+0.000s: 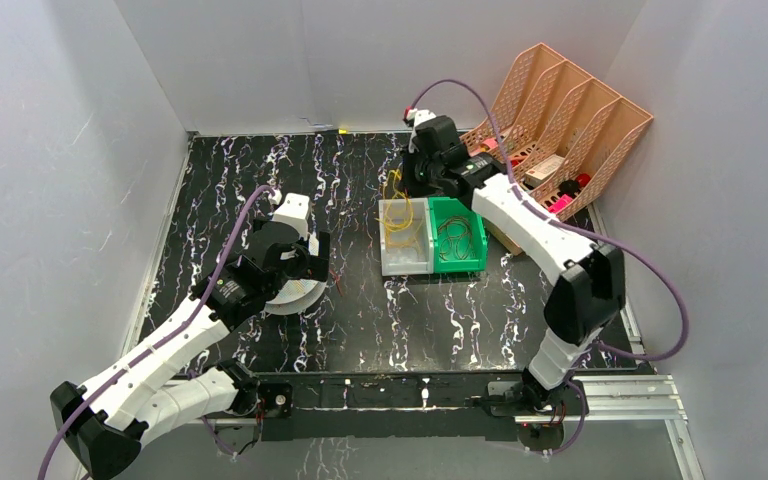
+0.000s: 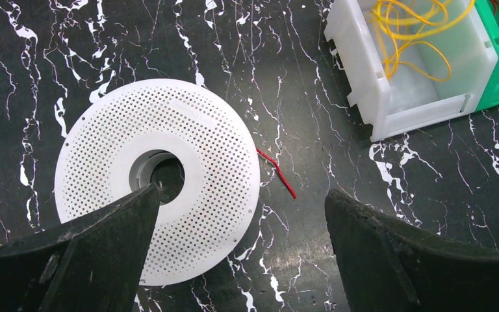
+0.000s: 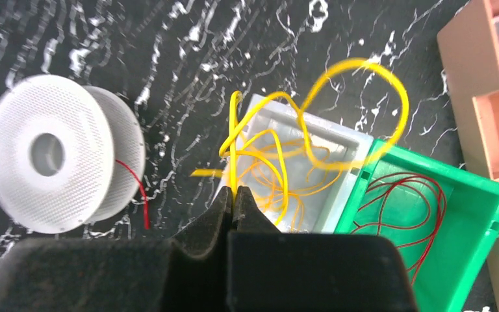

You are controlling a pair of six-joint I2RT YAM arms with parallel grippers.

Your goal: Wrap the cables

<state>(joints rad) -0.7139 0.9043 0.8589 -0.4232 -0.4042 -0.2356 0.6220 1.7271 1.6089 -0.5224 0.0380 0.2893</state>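
We hold one yellow cable (image 3: 234, 149), looping up from the white bin (image 3: 338, 130), in our clenched right end effector (image 3: 236, 195), the left end effector (image 2: 242, 192) released over the spool (image 2: 201, 130); next, we judge, carry it there for winding.

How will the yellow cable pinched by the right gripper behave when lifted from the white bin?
Probably floppy: the yellow cable curls in loose loops beyond the right gripper. Likely light, being so thin. It may snag, since strands tangle in the white bin.
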